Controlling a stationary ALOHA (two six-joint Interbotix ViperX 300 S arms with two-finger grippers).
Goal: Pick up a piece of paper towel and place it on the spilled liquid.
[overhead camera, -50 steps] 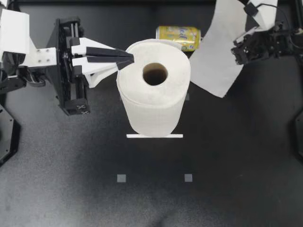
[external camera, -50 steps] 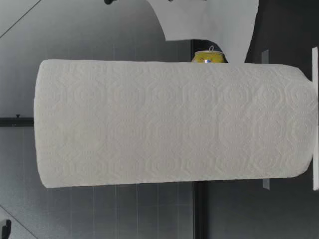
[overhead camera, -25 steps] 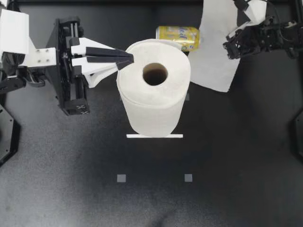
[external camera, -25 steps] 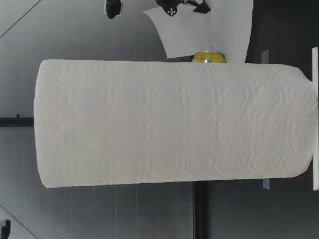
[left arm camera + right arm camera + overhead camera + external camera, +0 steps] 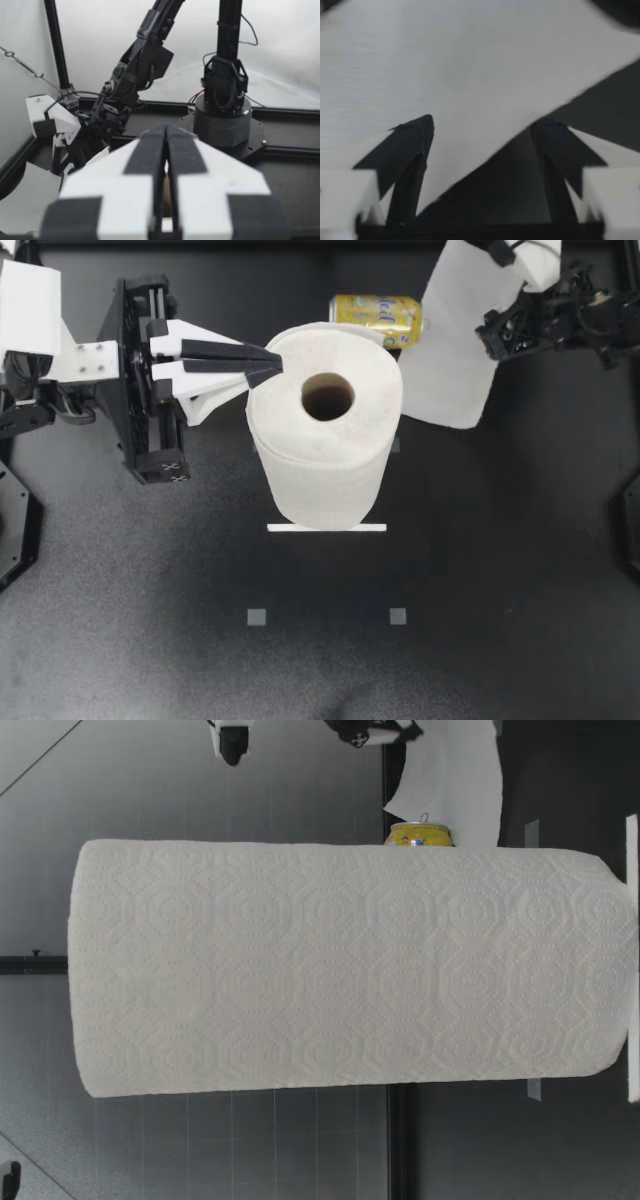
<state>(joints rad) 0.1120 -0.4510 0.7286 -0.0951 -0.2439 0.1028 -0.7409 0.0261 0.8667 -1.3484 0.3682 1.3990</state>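
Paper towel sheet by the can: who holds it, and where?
The paper towel sheet lies on the table under my right gripper, whose fingers stand apart; it lies against one finger. No pinch shows.

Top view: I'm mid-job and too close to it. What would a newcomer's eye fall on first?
The big white paper towel roll, standing upright in the middle of the table and filling the low view, with my shut left hand at its top rim. Next, the loose sheet lying on the table under my right hand at the far right, beside a yellow can lying on its side behind the roll.
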